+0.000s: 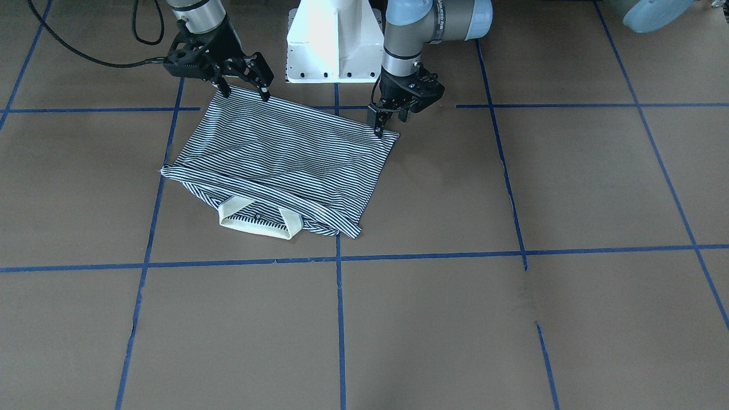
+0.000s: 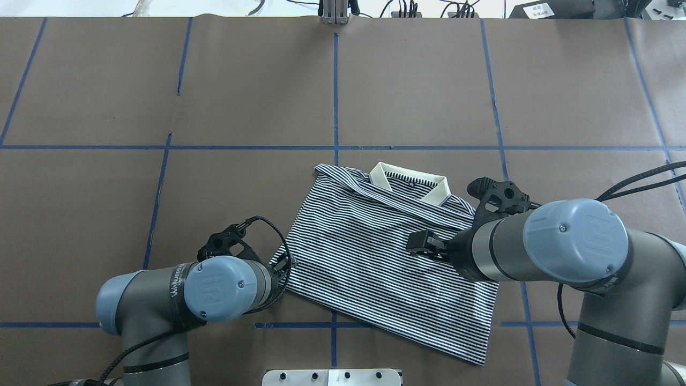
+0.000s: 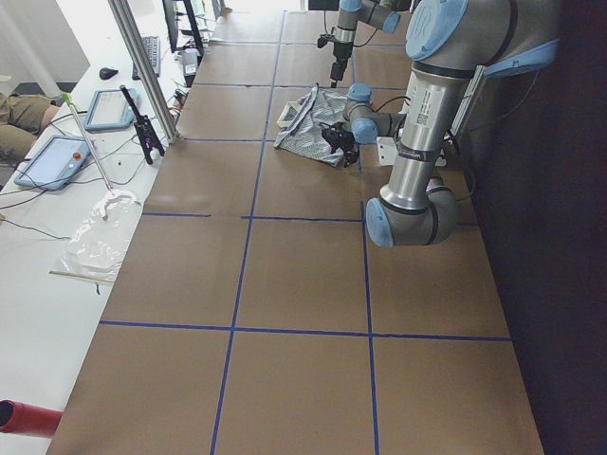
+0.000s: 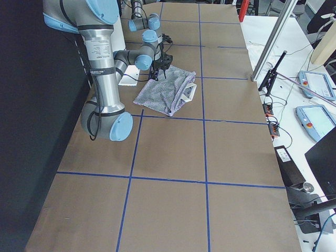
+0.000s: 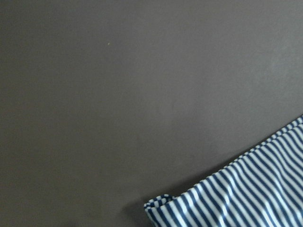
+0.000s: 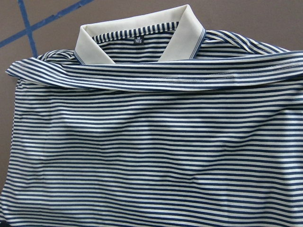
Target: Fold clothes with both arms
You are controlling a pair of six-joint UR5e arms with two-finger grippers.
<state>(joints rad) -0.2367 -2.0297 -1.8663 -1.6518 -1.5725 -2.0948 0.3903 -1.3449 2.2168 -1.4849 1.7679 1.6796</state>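
Observation:
The striped polo shirt lies folded and flat on the brown table just in front of the robot. Its cream collar is on the side away from the robot. The shirt also shows from overhead and fills the right wrist view. My right gripper is open, its fingertips well above the shirt. My left gripper looks open, with one fingertip at the hem's near corner. That corner lies flat in the left wrist view, with no fingers showing.
The white pedestal base stands right behind the shirt between the arms. Blue tape lines divide the brown table into squares. A side bench with tablets and a metal post runs along the far edge.

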